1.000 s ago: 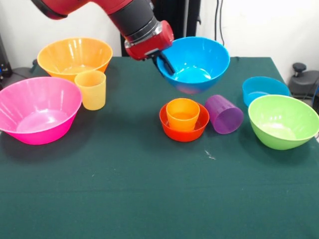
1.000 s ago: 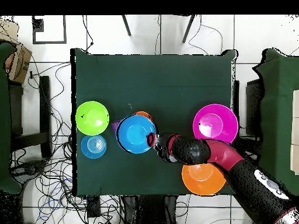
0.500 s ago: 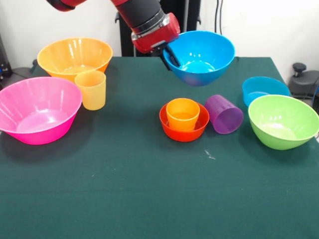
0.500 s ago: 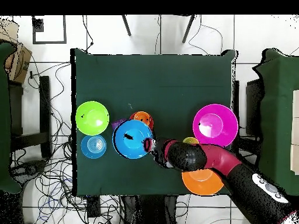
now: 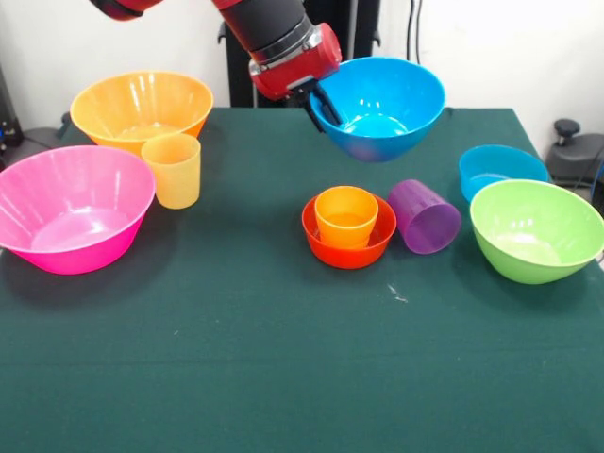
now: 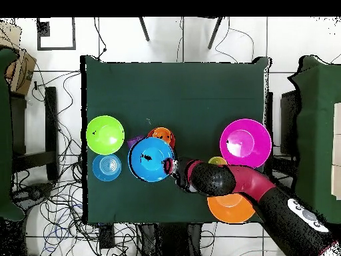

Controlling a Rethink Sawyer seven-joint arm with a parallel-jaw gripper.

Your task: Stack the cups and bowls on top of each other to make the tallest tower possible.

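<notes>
The arm (image 5: 255, 24) enters at the upper left of the frame as a thick round limb: a glossy red shell at the top edge, then a matte black cylindrical segment ringed by a thin silver band. Below that sits a boxy red wrist block. The hand (image 5: 321, 104) is small and black, with slim dark fingers (image 5: 313, 115). From overhead, the arm (image 6: 266, 197) shows red and black sections with small white markings at lower right.
</notes>
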